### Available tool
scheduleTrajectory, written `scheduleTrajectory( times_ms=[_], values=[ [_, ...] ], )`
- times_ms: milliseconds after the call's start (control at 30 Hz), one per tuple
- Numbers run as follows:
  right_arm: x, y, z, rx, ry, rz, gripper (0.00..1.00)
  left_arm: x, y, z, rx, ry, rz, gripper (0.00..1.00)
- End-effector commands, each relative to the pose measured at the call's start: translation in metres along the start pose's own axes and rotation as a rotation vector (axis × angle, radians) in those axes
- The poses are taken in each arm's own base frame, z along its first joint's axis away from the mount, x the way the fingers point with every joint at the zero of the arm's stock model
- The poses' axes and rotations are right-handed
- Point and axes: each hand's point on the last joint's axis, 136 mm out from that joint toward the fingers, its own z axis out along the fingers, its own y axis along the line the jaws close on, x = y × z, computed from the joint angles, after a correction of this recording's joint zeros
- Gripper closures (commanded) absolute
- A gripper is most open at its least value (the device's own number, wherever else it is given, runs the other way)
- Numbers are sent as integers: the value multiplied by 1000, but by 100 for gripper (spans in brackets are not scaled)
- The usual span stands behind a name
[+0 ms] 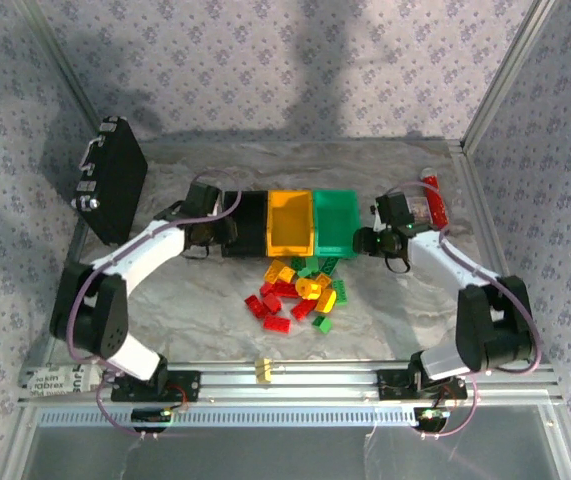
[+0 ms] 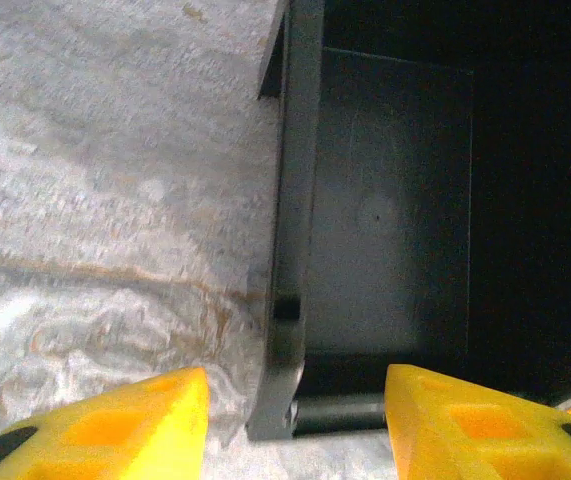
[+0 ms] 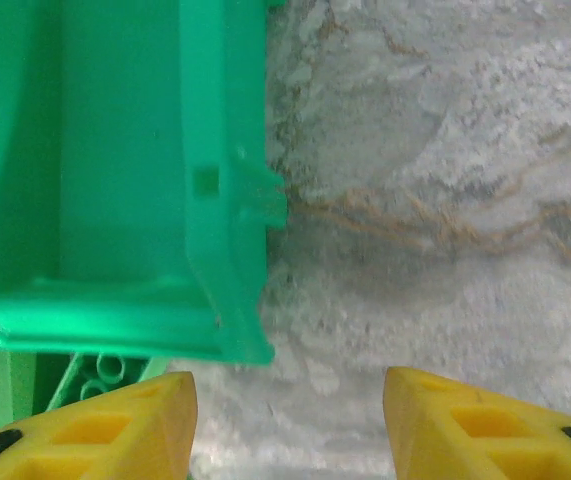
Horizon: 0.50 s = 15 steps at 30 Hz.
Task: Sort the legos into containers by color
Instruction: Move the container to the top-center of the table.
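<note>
Three joined bins stand in a row mid-table: black (image 1: 248, 222), orange-yellow (image 1: 290, 222) and green (image 1: 335, 222). Red, yellow and green legos (image 1: 300, 290) lie heaped just in front of them. My left gripper (image 1: 215, 232) is at the black bin's left end. In the left wrist view it (image 2: 295, 430) is open, its yellow fingers (image 2: 115, 430) either side of the black bin's (image 2: 385, 220) near corner wall. My right gripper (image 1: 370, 240) is beside the green bin's right end, open (image 3: 290, 425) over bare table. The green bin (image 3: 115, 150) and a green lego (image 3: 100, 375) lie to its left.
A flat black case with latches (image 1: 113, 180) leans at the back left. A red cylinder with a silver end (image 1: 433, 200) lies at the back right. A tiny yellow block (image 1: 262, 371) sits on the metal rail (image 1: 345, 380) at the near edge. Patterned walls enclose the table.
</note>
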Motion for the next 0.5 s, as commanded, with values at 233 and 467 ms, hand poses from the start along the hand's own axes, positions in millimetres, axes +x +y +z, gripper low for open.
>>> scheduleTrajectory(
  times_ms=[233,467],
  values=[
    [-26,20,39,-58,49,-37,59,-24,-14,30,30,41,43,63],
    [-32,10,53,10,72,-11,79,-28,-24,46,59,82,59,85]
  ],
)
